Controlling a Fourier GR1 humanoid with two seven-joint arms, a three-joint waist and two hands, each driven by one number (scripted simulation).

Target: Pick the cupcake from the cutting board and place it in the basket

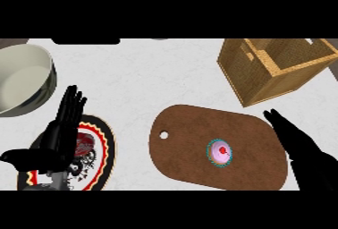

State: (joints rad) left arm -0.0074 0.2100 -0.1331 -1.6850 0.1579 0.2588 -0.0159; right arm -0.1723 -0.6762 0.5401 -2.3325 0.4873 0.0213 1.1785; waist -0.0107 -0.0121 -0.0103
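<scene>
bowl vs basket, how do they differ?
The bowl is round, smooth and cream inside; the basket is square, woven and tan. The bowl sits at the counter's far left, cut by the view's edge; the basket sits far right, turned at an angle. Both are open-topped and show nothing inside.

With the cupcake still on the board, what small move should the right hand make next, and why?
Probably swing the right hand leftward toward the cupcake. It sits untouched on the cutting board, and the open hand is beside it, apart.
</scene>
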